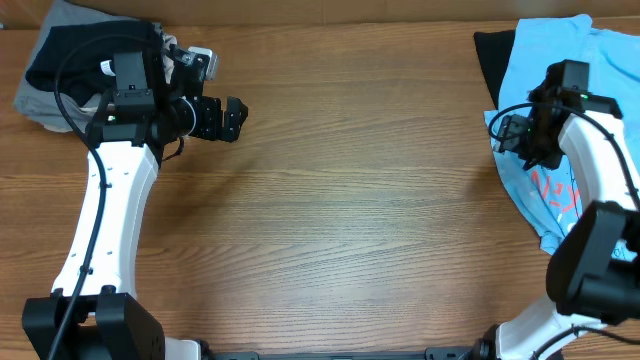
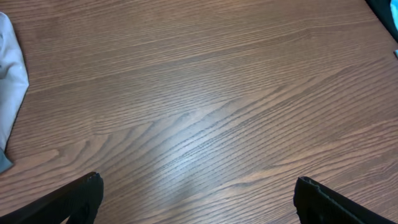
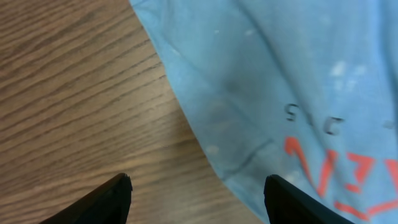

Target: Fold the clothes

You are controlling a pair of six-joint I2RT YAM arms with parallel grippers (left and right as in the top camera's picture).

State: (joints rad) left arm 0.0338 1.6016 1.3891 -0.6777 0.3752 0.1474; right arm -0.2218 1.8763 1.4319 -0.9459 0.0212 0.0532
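Overhead: my left pincer (image 1: 232,117) hangs released over the brown wooden bench (image 1: 350,200), beside a dark heap of clothes (image 1: 70,50). My right pincer (image 1: 506,131) sits at the light blue red-printed T-shirt (image 1: 600,60), far right.
Left wrist: it gapes wide above wood grain.
Right wrist: it is released over the shirt's edge.

The table (image 1: 360,200) is smooth brown wood with a streaked grain and a soft pale sheen. The light blue shirt (image 1: 545,70) at upper right is thin matt cloth with a flat red print. The dark pile (image 1: 70,50) at upper left is matt cloth. The left arm's shell (image 1: 105,215) looks like smooth white plastic, and the left gripper (image 1: 232,118) is matt black
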